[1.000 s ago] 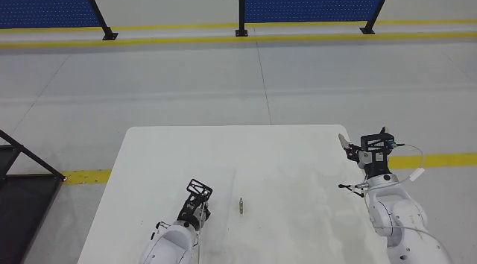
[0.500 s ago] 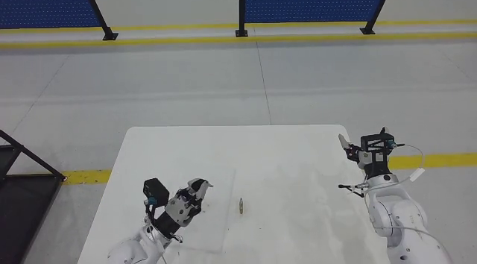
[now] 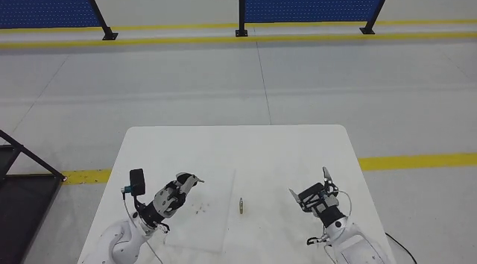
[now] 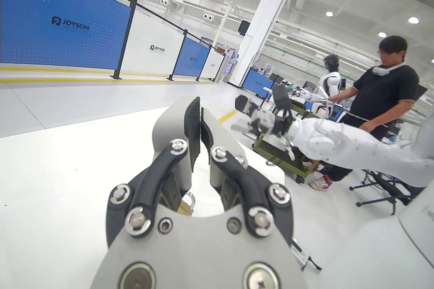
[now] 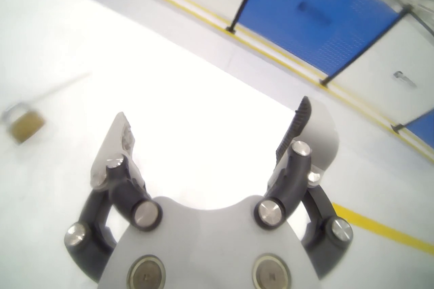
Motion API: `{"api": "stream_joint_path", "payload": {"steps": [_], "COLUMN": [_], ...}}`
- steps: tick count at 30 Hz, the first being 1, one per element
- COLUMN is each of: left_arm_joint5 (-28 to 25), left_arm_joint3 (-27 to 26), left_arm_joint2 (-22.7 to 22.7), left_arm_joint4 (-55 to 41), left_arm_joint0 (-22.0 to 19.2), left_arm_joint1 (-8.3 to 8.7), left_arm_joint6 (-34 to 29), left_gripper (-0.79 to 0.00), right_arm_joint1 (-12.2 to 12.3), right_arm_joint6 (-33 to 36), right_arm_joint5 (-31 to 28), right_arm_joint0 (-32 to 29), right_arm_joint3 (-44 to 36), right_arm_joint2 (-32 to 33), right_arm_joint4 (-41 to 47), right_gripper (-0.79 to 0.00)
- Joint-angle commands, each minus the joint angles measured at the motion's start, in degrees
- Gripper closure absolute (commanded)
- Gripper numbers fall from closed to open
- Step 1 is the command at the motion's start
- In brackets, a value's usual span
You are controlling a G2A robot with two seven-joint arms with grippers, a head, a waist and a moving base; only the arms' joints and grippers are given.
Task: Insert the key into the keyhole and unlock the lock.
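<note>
Top view: the lock [image 3: 241, 205] is seen lying on the white table [image 3: 283, 152], in the lower middle of the frame, touched by neither arm. The left gripper [image 3: 190, 181] is held over the table at the lower left, apart from the lock. In the left wrist view its fingers [image 4: 193, 131] are pressed together pad to pad, and whether a thin key is pinched between them cannot be told. The right gripper [image 3: 311, 186] is held at the lower right, on the other side of the lock, with its fingers spread wide and nothing between them. The task is judged to be at an early stage. The lock lies alone and unsteadied, so the key has yet to be brought to the keyhole, inserted and turned.
</note>
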Motion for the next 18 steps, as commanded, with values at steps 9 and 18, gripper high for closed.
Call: {"api": "stream_joint_path", "payload": {"steps": [9,18], "left_arm_joint5": [-0.46,-0.46], "left_arm_joint3": [2.55,2.55], "left_arm_joint2": [-1.34,-1.34], "left_arm_joint4": [1.01,1.01], "left_arm_joint0": [-0.84,-0.84], "left_arm_joint1": [0.02,0.02], "left_arm_joint6": [2.5,2.5], "left_gripper": [0.0,0.0], "right_arm_joint1": [-2.24,-4.96], "right_arm_joint6": [1.53,8.62], "right_arm_joint5": [4.98,7.83], "right_arm_joint0": [2.94,8.64], "right_arm_joint3": [5.78,10.73], "right_arm_joint2": [-15.24,-24.75], "right_arm_joint4": [-3.91,0.55], "right_gripper": [-0.785,-0.785]}}
